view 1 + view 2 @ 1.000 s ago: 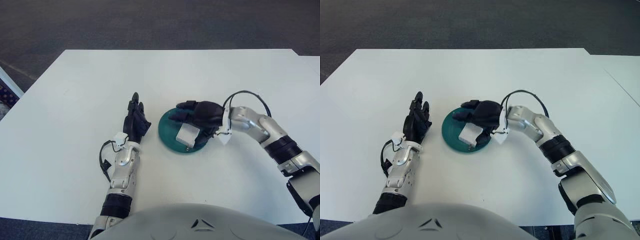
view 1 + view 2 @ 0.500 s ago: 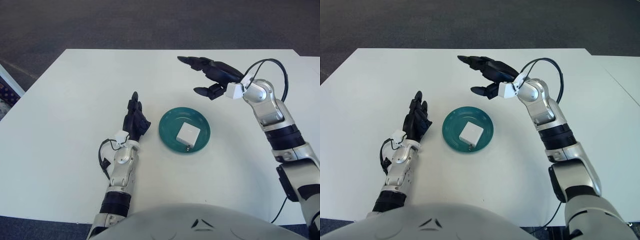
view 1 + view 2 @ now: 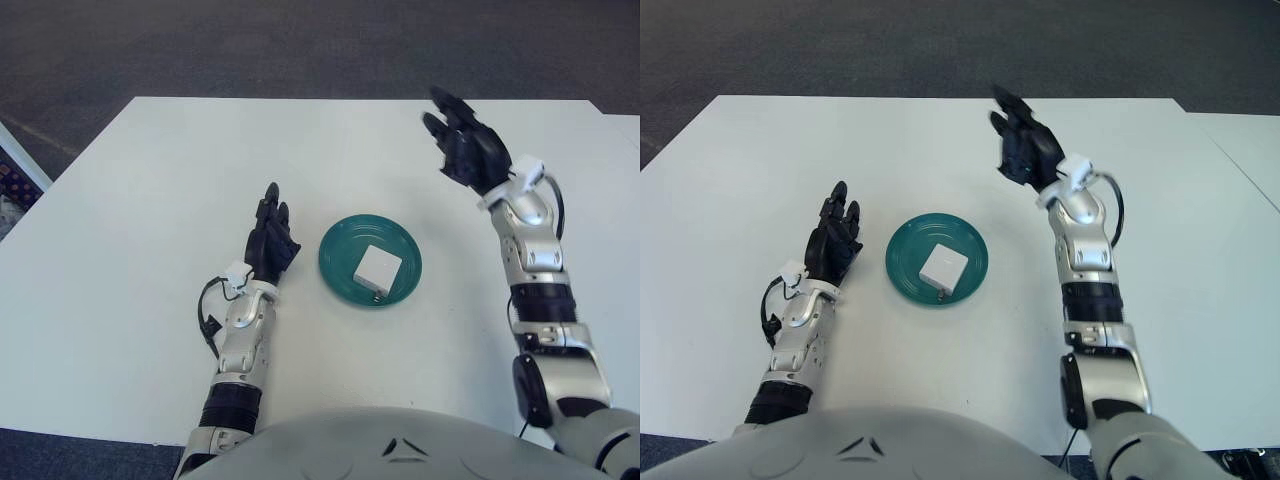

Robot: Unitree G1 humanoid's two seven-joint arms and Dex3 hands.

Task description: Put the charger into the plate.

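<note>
A white square charger (image 3: pixel 378 267) lies flat inside the dark green plate (image 3: pixel 340 250) at the middle of the white table, its prongs toward the near rim. My right hand (image 3: pixel 465 145) is raised above the table, behind and to the right of the plate, fingers spread and empty. My left hand (image 3: pixel 271 235) is held above the table just left of the plate, fingers straight and empty. The charger (image 3: pixel 941 266) and the plate (image 3: pixel 906 250) also show in the right eye view.
The white table (image 3: pixel 150 180) ends at its far edge against dark carpet. A second white surface (image 3: pixel 1240 140) adjoins at the far right. A patterned object (image 3: pixel 10 180) sits off the table's left edge.
My right hand has let go of the charger, leaving it in the plate, and has risen up and back to the right with its fingers spread. My left hand has not moved.
</note>
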